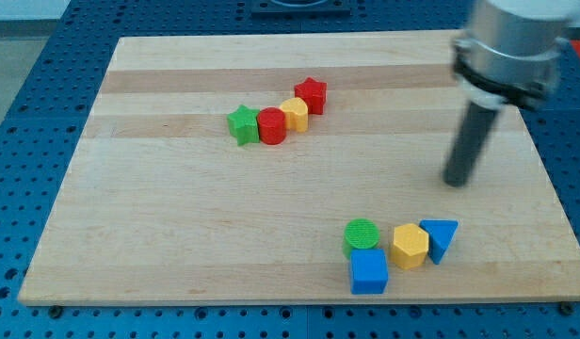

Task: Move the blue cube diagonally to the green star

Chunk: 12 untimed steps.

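My tip [457, 182] hovers over bare counter [177, 226] at the view's right; it has no jaws. The blue cube [369, 271] sits at the view's bottom, untouched, well apart from the green star [242, 124]. The push looks unstarted.

A pale wooden board [177, 217] sits on a blue perforated surface [26, 188]. Near its top centre, four blocks form a touching diagonal row: green star [242, 124], red cylinder [271, 126], yellow block [294, 114] (shape unclear), red star [311, 94]. Near the bottom right cluster a green cylinder [361, 235], blue cube [369, 271], yellow hexagon [410, 246] and blue triangle [442, 237].
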Available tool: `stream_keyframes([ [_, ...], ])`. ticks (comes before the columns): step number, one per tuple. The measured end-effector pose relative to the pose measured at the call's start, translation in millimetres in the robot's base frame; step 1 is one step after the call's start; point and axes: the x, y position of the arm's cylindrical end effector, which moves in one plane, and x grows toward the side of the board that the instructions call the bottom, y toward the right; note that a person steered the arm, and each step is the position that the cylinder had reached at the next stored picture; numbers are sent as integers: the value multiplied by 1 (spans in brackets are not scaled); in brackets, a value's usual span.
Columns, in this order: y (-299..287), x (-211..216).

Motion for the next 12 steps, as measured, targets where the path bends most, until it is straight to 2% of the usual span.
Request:
stream_keyframes([
  [1, 18, 80],
  [2, 8, 111],
  [3, -1, 113],
  [5, -160, 105],
  [6, -240, 81],
  [7, -263, 58],
  [8, -278, 52],
  [10, -348, 34],
  [11, -321, 42],
  [12, -354, 33],
])
